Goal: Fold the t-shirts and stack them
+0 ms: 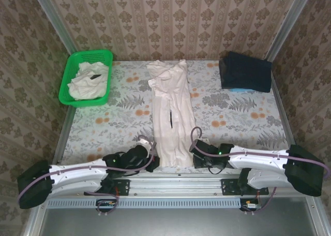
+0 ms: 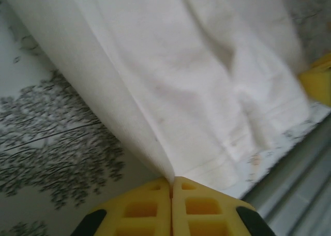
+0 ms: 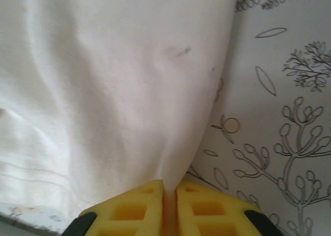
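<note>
Pinching the near hem corners at 7 and 5 o'clock, left gripper [image 2: 171, 180] and right gripper [image 3: 169, 187] grip the lengthwise-folded t-shirt [image 1: 169, 112] on the table [image 1: 232, 117]; the next move likely carries that hem evenly toward 12 o'clock.

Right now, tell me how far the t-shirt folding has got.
Done: one t-shirt lies on the table as a long narrow strip, its sides apparently folded in. In hand: the left jaws and the right jaws are each shut on a corner of its near hem. Left: folding it crosswise, stacking it, then handling the crumpled t-shirts in the green basket.
</note>
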Robot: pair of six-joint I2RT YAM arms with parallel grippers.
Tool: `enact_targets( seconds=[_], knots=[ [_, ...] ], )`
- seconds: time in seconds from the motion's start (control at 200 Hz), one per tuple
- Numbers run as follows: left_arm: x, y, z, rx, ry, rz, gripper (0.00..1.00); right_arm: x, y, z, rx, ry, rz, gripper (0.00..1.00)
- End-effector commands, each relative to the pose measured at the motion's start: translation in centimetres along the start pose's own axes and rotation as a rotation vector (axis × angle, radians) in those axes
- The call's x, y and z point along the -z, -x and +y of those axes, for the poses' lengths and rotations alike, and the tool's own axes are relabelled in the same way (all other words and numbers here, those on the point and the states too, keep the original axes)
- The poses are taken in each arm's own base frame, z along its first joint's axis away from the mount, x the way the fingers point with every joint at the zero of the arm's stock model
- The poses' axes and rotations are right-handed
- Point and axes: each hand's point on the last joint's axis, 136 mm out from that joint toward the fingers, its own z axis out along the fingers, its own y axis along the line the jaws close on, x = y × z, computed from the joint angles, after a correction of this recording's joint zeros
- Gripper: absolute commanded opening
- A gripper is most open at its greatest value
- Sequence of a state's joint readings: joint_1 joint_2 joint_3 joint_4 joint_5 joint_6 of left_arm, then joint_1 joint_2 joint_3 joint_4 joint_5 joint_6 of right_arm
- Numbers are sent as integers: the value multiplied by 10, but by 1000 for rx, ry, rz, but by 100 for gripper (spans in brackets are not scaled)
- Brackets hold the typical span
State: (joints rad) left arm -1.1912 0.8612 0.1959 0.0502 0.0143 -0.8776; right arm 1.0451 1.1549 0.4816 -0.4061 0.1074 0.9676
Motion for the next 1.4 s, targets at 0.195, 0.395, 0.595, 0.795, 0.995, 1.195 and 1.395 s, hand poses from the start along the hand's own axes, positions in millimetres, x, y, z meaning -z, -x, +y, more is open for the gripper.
enact_targets(
  seconds=[0.195,0.395,0.595,0.795,0.995,1.195,1.395],
  knots=[
    [24,3,3,-11,-18,-53,0,40,26,14,17,78,-109,8],
    [45,61,-1,-21,4,-182,0,59,75,22,-17,84,-159,7],
    [49,141,30,93,39,-266,0,60,149,22,-37,50,-205,7],
    [20,215,62,146,43,-195,0,37,224,12,-74,20,-193,6],
    [-12,274,95,206,-13,-138,0,10,286,7,-98,53,-157,4],
    [-40,312,122,254,-64,-93,0,-12,329,0,-115,72,-119,5],
    [-58,324,154,319,-49,-67,0,-40,360,-14,-134,95,-86,6]
  ],
)
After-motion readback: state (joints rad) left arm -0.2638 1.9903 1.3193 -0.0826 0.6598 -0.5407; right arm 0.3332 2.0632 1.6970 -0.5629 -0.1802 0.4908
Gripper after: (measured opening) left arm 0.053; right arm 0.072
